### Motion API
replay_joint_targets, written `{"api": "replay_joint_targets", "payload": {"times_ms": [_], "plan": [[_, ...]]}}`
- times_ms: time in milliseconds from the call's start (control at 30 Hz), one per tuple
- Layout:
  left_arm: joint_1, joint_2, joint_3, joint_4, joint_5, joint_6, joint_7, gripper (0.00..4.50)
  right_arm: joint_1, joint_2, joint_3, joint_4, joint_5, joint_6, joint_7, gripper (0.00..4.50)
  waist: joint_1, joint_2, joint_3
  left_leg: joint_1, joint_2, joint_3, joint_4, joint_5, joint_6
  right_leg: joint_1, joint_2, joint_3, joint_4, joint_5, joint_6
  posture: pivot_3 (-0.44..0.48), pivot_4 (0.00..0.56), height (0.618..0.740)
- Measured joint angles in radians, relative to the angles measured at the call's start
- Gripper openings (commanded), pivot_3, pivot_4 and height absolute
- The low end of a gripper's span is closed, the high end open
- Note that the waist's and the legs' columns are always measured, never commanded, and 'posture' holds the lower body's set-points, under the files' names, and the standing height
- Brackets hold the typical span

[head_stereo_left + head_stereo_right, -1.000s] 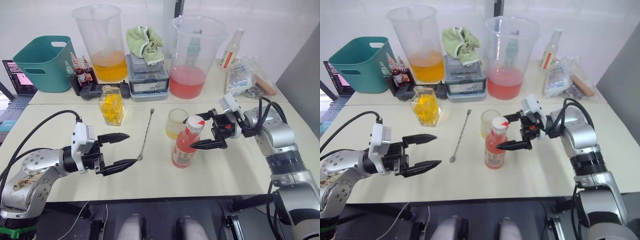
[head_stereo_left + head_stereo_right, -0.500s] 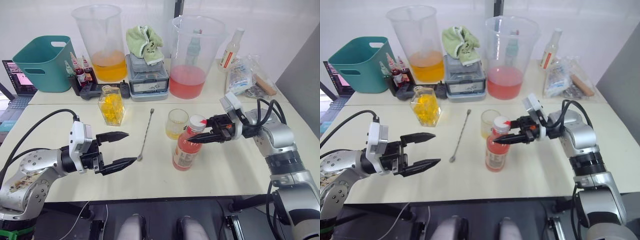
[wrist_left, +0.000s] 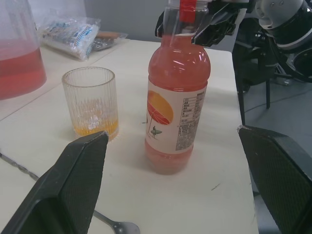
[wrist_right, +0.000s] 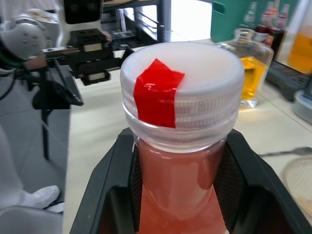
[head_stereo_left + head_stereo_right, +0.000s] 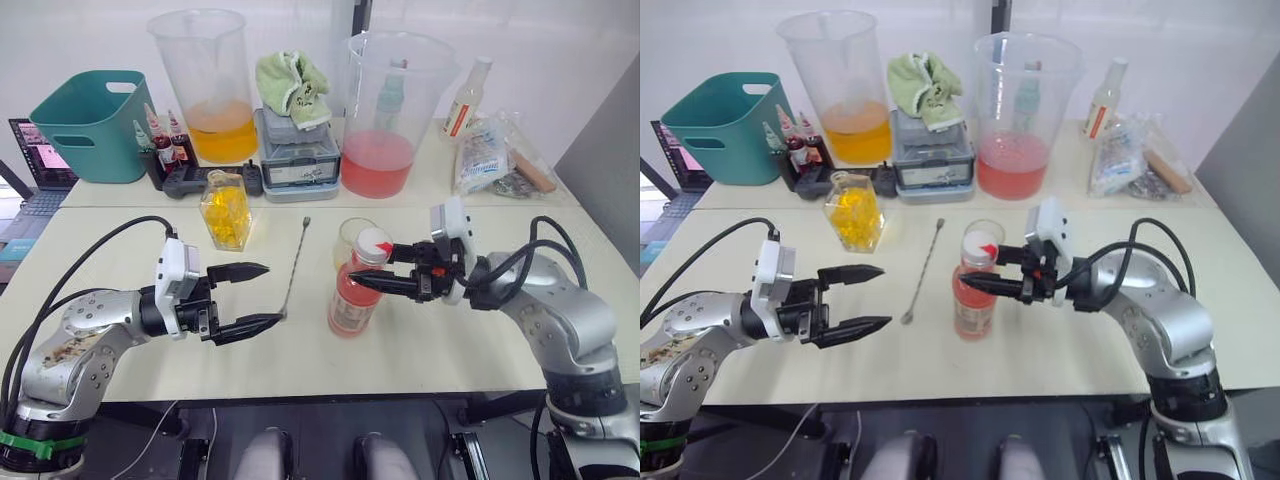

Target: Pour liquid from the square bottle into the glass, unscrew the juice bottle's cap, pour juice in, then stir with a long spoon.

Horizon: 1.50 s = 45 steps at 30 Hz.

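Right wrist view: the juice bottle [image 5: 356, 295], upright mid-worktop, is straddled at the neck under the cap [image 4: 181, 90] by the right pincer [image 5: 372, 280]; contact cannot be told. The left pincer [image 5: 252, 297] is held wide open, empty.

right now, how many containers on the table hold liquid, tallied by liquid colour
Yellow or orange: 3, the square bottle, the glass, the left beaker
Pink or red: 2, the juice bottle, the right beaker
Dark red: 3 small dropper bottles
Pale: 1 red-labelled bottle
Total: 9
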Motion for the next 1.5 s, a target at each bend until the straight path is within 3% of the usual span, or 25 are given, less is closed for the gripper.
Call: {"api": "replay_joint_targets", "payload": {"times_ms": [333,400,600,700,867,1033,1133,1267,1500], "plan": [[-0.085,-0.018,-0.062,0.076,0.020,-0.024,-0.053,4.50,0.105,0.014,-0.014,-0.080,0.025,0.023,-0.119,1.44,-0.001,0.000,0.000,0.000,0.000,0.000,0.000,0.000,0.000,0.001,0.001,0.001,0.000,0.000,0.000,0.000,0.150,0.740],[-0.085,-0.018,-0.067,0.081,0.022,-0.025,-0.058,4.50,0.108,0.014,-0.014,-0.079,0.027,0.015,-0.118,2.48,-0.002,0.000,0.000,0.001,0.000,0.000,0.000,0.000,0.000,0.001,0.002,0.000,0.000,0.000,0.000,0.000,0.150,0.740],[-0.085,-0.019,-0.069,0.082,0.024,-0.025,-0.065,4.50,0.106,-0.011,-0.017,-0.039,0.039,0.006,-0.063,4.46,0.000,0.000,0.000,0.000,0.000,0.000,0.000,0.000,0.000,0.001,0.002,0.000,-0.001,0.000,0.000,0.000,0.150,0.740],[-0.085,-0.019,-0.069,0.082,0.024,-0.024,-0.066,4.50,0.093,-0.070,-0.042,-0.019,0.070,0.007,-0.010,4.46,0.001,0.000,0.000,0.000,0.000,0.000,0.000,0.000,0.000,0.001,0.002,0.000,-0.001,0.000,0.001,0.000,0.150,0.740],[-0.091,-0.019,-0.062,0.082,0.004,-0.016,-0.063,4.50,0.053,-0.164,-0.200,-0.002,0.231,0.061,0.038,4.46,0.000,0.000,0.000,0.000,0.000,0.000,0.000,0.000,0.000,0.002,0.002,0.000,-0.001,0.000,0.000,0.000,0.150,0.740],[-0.125,-0.037,-0.055,0.082,-0.001,0.000,-0.036,4.50,0.027,-0.209,-0.352,-0.003,0.485,0.140,-0.010,4.46,0.001,0.000,0.000,0.000,0.000,0.000,0.000,0.000,0.000,0.002,0.002,0.001,-0.001,0.000,0.000,0.000,0.150,0.740],[-0.150,-0.039,-0.066,0.099,0.006,0.025,-0.015,4.50,0.055,-0.280,-0.435,0.001,0.551,0.163,-0.018,4.46,0.005,0.000,0.000,0.000,0.000,-0.001,0.000,0.000,0.000,0.002,0.002,0.000,-0.001,0.000,0.001,0.000,0.150,0.740],[-0.186,-0.040,-0.070,0.106,-0.009,0.077,-0.002,4.50,0.226,-0.336,-0.567,0.009,0.556,0.172,-0.001,4.46,0.006,-0.001,0.000,0.000,-0.001,-0.001,0.000,0.000,0.000,0.003,0.002,0.001,-0.002,0.000,0.001,0.000,0.150,0.740],[-0.272,-0.064,-0.117,0.056,-0.037,0.152,0.016,4.50,0.550,-0.313,-0.755,-0.065,0.450,0.141,0.033,4.46,0.003,0.000,0.000,0.000,-0.001,-0.001,0.001,0.000,0.000,0.004,0.003,0.002,-0.002,-0.001,0.002,0.000,0.150,0.740]]}}
